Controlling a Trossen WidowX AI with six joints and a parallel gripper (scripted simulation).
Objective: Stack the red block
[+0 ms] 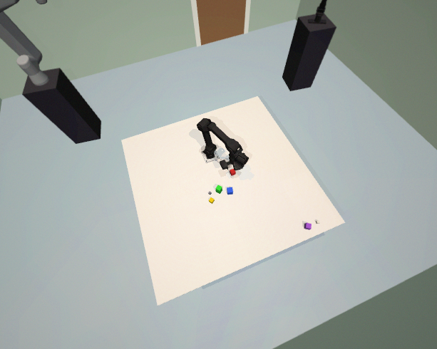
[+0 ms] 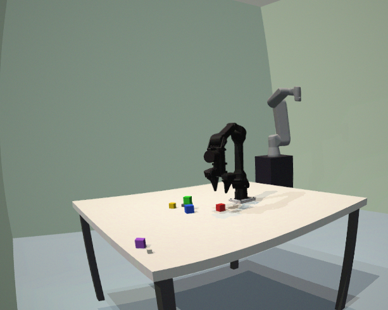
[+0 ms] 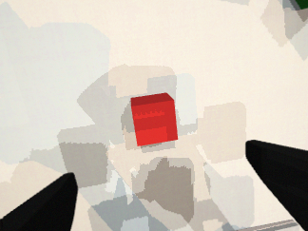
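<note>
The red block (image 1: 232,172) (image 2: 220,207) (image 3: 155,121) lies on the table on the arm's side of the other blocks. The green tower (image 1: 219,189) (image 2: 187,200) stands farther out from the arm's base, beside the blue block; a dark green corner of it shows at the top right of the wrist view. My gripper (image 2: 220,191) (image 3: 163,163) is open and empty, pointing down above the table. In the wrist view the red block lies between the two fingers from side to side, ahead of the fingertips and below them. Nothing rests on top of the green tower.
A blue block (image 1: 229,190) (image 2: 188,209) lies close beside the green tower. A yellow block (image 1: 211,200) (image 2: 172,205) and a small grey block (image 1: 209,192) lie on its other side. A purple block (image 1: 307,226) (image 2: 140,243) and a small pale block (image 1: 317,221) (image 2: 149,251) lie near a table corner.
</note>
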